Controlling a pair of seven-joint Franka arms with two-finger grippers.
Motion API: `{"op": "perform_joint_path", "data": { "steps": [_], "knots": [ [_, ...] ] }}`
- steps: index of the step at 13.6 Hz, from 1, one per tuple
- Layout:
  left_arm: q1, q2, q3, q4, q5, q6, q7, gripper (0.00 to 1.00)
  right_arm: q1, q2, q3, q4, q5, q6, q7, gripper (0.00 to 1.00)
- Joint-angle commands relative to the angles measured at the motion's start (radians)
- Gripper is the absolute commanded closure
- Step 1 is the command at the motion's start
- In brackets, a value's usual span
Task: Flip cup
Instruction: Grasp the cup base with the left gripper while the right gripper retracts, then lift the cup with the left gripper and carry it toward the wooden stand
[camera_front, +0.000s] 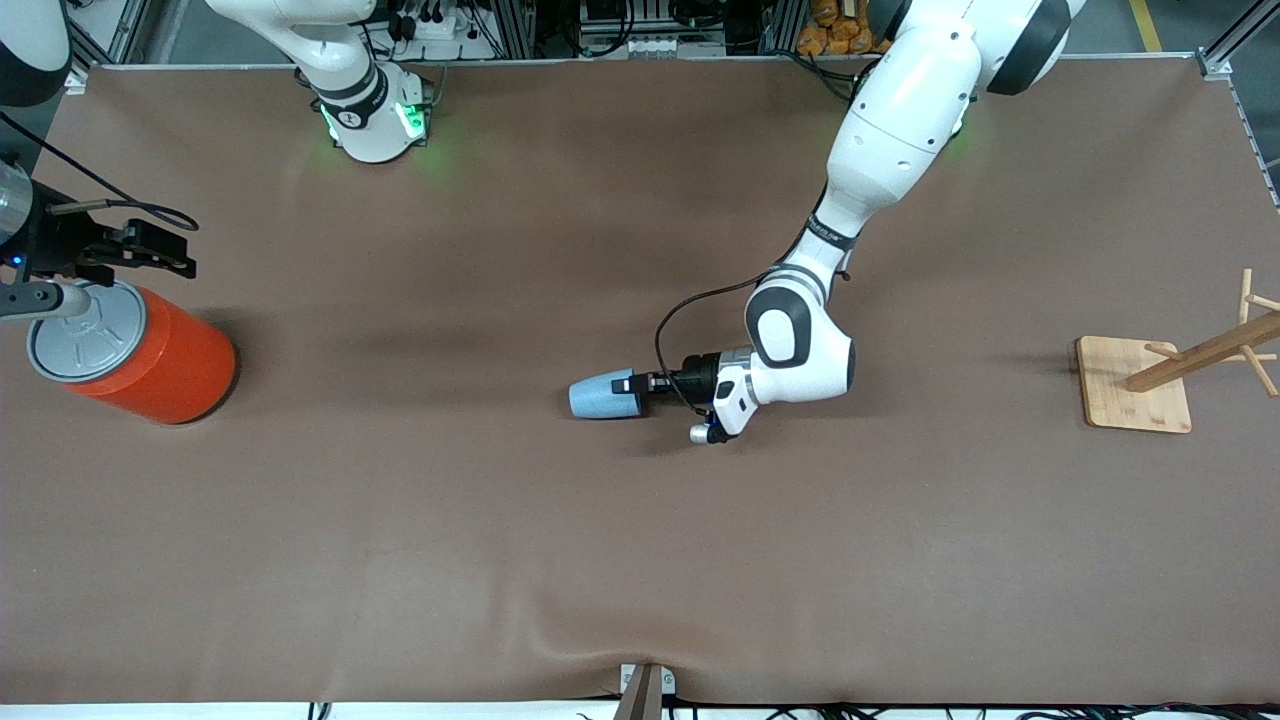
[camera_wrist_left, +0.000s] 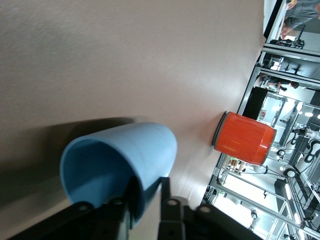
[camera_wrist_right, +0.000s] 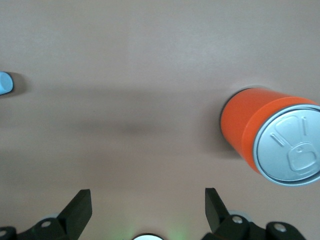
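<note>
Two items are cut off in my front view: the right gripper (camera_front: 150, 255) shows only partly at the left edge of the frame, and the wooden rack (camera_front: 1180, 375) runs out at the right edge. In the left wrist view, the left gripper's fingers (camera_wrist_left: 167, 192) are visible only at their tips along the bottom edge. The right wrist view confirms the right gripper's jaws spread wide, holding nothing, hovering beside the orange can (camera_front: 140, 350); this arm is moving slowly.

I see the cup (camera_front: 605, 395) near the centre of the frame, lying on its side on the brown table (camera_front: 640, 560). It is small, light blue and tapered, darker blue inside. The left gripper (camera_front: 642, 383) is closing on its rim wall, one finger inside the mouth, one outside.
</note>
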Motion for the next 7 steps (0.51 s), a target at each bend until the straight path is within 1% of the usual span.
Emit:
{"op": "perform_joint_path", "data": {
  "steps": [1, 2, 3, 4, 5, 6, 7],
  "knots": [
    [-0.008, 0.0, 0.009, 0.015, -0.011, 0.011, 0.014, 1.0, -0.008, -0.049, 0.001, 0.005, -0.017, -0.056, 0.115, 0.0],
    [-0.013, -0.006, 0.015, 0.027, 0.028, 0.011, 0.005, 1.0, -0.001, -0.072, 0.005, 0.008, -0.016, -0.053, 0.192, 0.0],
    [-0.013, -0.015, 0.01, 0.038, 0.094, 0.011, -0.021, 1.0, 0.001, -0.078, 0.007, 0.024, -0.014, -0.053, 0.257, 0.0],
    [-0.008, -0.025, 0.012, 0.041, 0.131, 0.009, -0.074, 1.0, 0.001, -0.081, 0.007, 0.047, -0.016, -0.059, 0.291, 0.0],
    [-0.007, -0.041, 0.013, 0.042, 0.171, 0.009, -0.113, 1.0, -0.007, -0.078, 0.001, 0.064, -0.01, -0.059, 0.271, 0.0],
    [-0.004, -0.051, 0.013, 0.05, 0.223, 0.009, -0.142, 1.0, -0.011, -0.075, -0.002, 0.068, -0.007, -0.058, 0.204, 0.0],
    [0.001, -0.058, 0.013, 0.073, 0.28, 0.005, -0.187, 1.0, -0.013, -0.078, -0.007, 0.068, -0.005, -0.061, 0.085, 0.0]
  ]
}}
